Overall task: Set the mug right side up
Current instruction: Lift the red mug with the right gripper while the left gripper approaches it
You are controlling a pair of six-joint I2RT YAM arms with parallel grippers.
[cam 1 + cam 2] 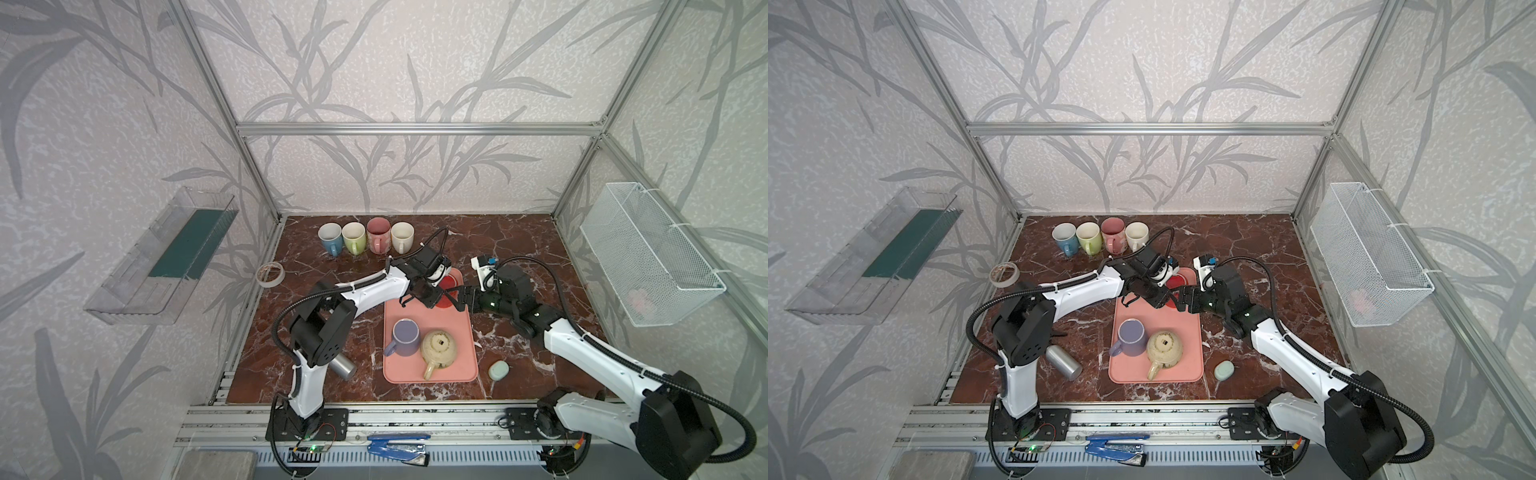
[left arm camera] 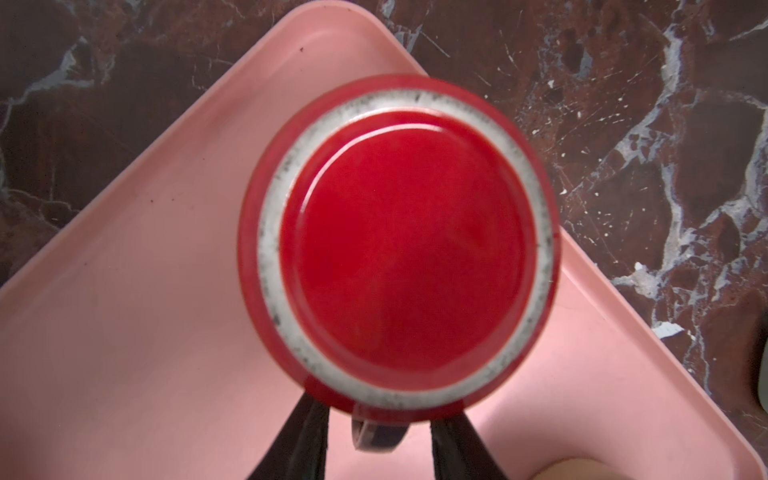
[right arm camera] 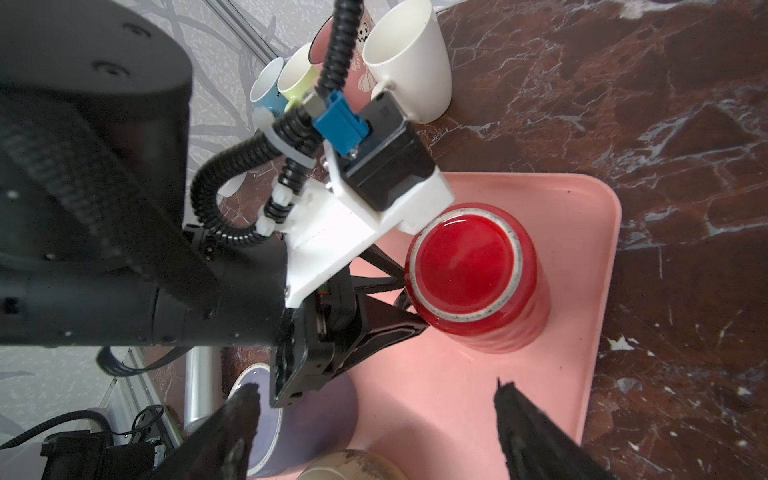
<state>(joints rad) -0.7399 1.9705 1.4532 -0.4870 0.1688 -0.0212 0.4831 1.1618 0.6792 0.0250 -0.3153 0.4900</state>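
A red mug (image 1: 451, 286) (image 1: 1177, 280) stands upside down at the far end of a pink tray (image 1: 461, 365), its white-ringed base (image 2: 405, 237) facing up. My left gripper (image 1: 432, 297) (image 2: 380, 419) reaches it from the left. Its two fingers (image 2: 307, 436) straddle the mug's handle (image 2: 374, 434), and a gap shows on each side, so the gripper is open. My right gripper (image 1: 459, 301) (image 3: 374, 392) hovers open over the tray just right of the mug (image 3: 478, 274), holding nothing.
On the same tray stand an upright purple mug (image 1: 405, 337) and a beige mug (image 1: 438, 351) turned bottom up. Several upright mugs (image 1: 365, 239) line the back. A tape roll (image 1: 270, 274), a metal cylinder (image 1: 343, 365) and a small green object (image 1: 498, 370) lie around.
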